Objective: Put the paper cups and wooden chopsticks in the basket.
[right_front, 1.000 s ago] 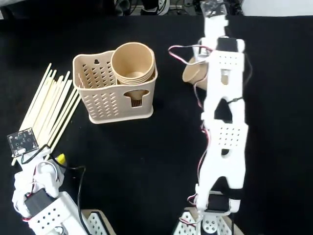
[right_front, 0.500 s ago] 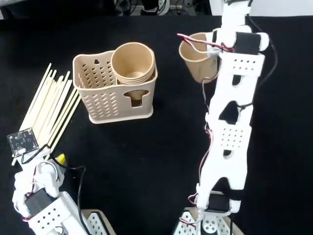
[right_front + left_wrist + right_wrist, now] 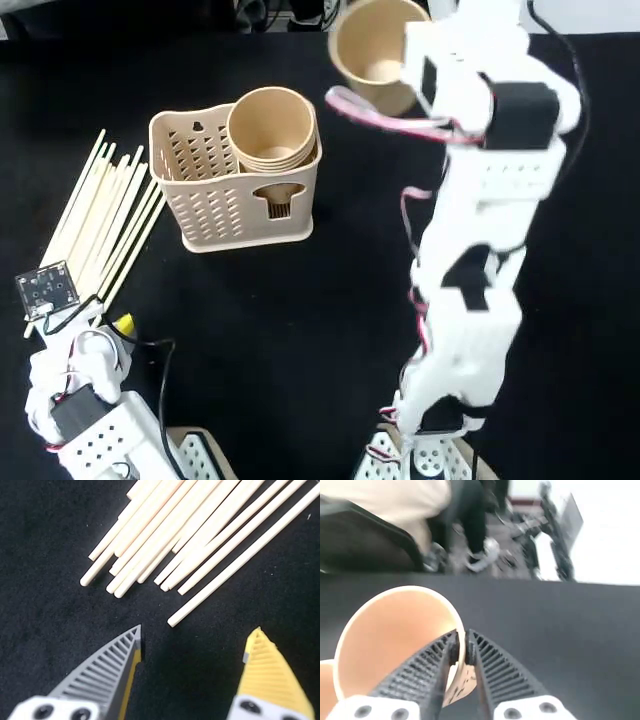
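Left gripper [image 3: 198,630]: spread wide above the tabletop [image 3: 45,580], just short of the wooden chopsticks [image 3: 190,540].
Wooden chopsticks: laid loosely bundled beside the basket [image 3: 205,215].
Stacked cups [image 3: 272,125]: seated in one basket compartment.
Right gripper [image 3: 462,635]: clamped on the rim of a paper cup [image 3: 390,635], raised beyond the basket.

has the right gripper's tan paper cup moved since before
Yes, the tan paper cup went from beside the beige slotted basket to beyond its far side.
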You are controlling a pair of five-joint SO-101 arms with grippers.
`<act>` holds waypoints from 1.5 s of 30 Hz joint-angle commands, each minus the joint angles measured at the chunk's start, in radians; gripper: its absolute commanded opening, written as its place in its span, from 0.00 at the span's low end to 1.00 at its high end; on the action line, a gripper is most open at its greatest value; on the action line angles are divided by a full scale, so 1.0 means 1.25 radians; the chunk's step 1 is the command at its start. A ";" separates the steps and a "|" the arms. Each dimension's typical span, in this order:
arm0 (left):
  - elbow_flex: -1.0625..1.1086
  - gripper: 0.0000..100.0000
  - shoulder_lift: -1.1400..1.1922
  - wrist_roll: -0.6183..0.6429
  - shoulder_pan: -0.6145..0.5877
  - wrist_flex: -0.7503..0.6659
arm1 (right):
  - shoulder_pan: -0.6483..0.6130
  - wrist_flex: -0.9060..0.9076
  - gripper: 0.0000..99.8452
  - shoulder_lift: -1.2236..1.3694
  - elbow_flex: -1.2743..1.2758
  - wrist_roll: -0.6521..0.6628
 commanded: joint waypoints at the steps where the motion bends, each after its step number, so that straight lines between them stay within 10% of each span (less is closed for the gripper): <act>1: 0.012 0.32 -0.004 -0.005 0.007 -0.009 | -0.122 0.022 0.01 -0.161 0.045 -0.020; 8: 0.012 0.32 -0.004 -0.005 0.007 -0.009 | -0.318 -0.015 0.01 -0.228 0.061 -0.021; 45: 0.012 0.32 -0.004 -0.005 0.007 -0.009 | -0.190 -0.088 0.10 0.017 0.197 -0.022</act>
